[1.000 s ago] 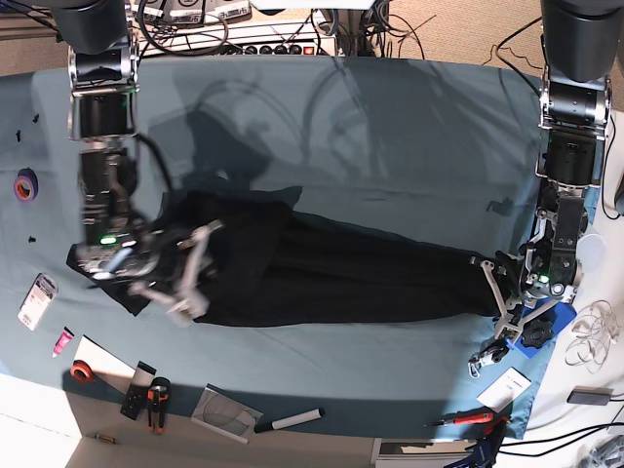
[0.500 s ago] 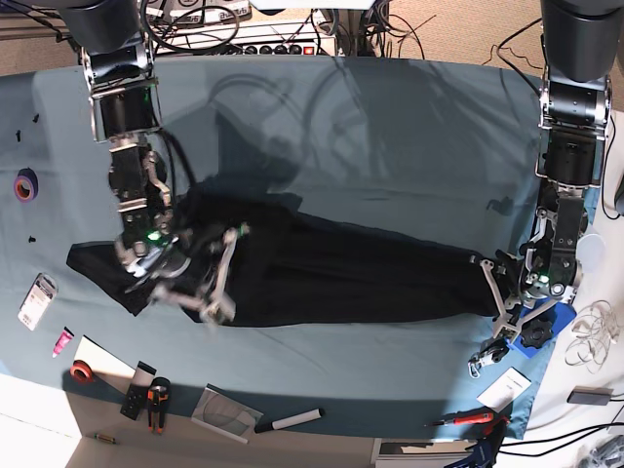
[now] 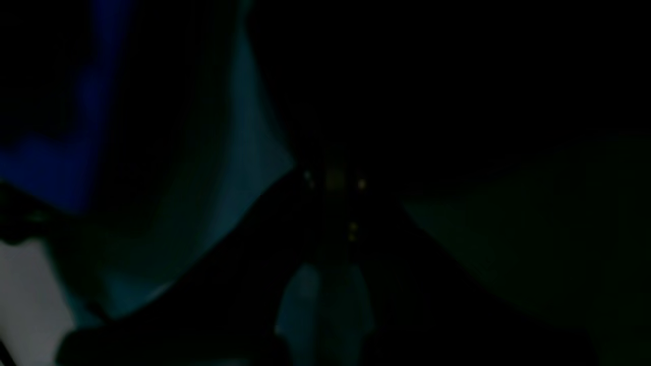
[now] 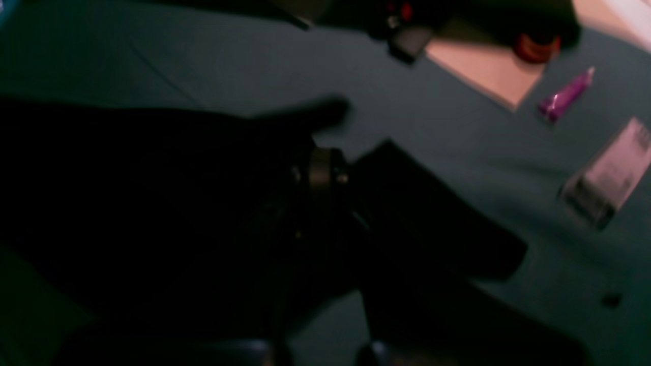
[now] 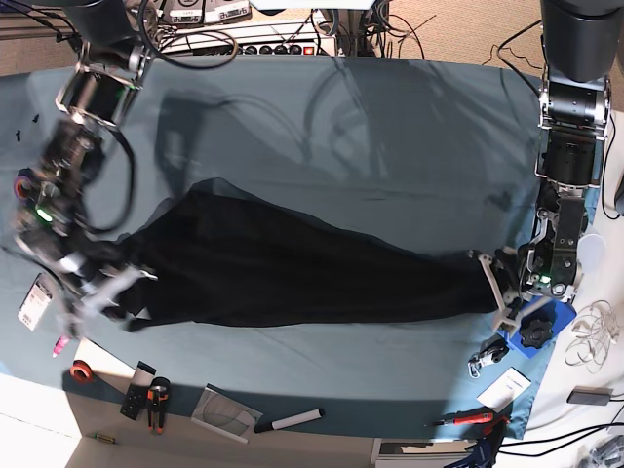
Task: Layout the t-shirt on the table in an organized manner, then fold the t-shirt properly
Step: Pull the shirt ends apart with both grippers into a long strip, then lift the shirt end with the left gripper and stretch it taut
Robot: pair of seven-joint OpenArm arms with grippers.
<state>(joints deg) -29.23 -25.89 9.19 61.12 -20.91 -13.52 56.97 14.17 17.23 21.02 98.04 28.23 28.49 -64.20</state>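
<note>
The black t-shirt [image 5: 292,273] lies as a long, narrow band across the teal table [image 5: 390,127], pulled taut between both arms. No print shows. On the left of the base view my right gripper [image 5: 115,291], blurred by motion, is shut on the shirt's left end. The right wrist view shows dark t-shirt cloth [image 4: 127,203] bunched around its jaws. On the right of the base view my left gripper [image 5: 494,283] is shut on the shirt's right end. The left wrist view is almost black, with some table, a blue block and a white edge showing.
Near the right gripper lie a purple tape roll [image 5: 25,183], a white packet [image 5: 37,300], a pink tube [image 4: 564,96] and a red tape roll [image 5: 82,371]. Pliers [image 5: 156,400] and a marker [image 5: 292,420] sit at the front edge. A blue block [image 5: 536,331] lies beside the left gripper.
My right arm has swung left and up, and closed on the shirt's left end. The sleeve that lay further left is now gathered up at the right gripper. The left arm has not moved.
</note>
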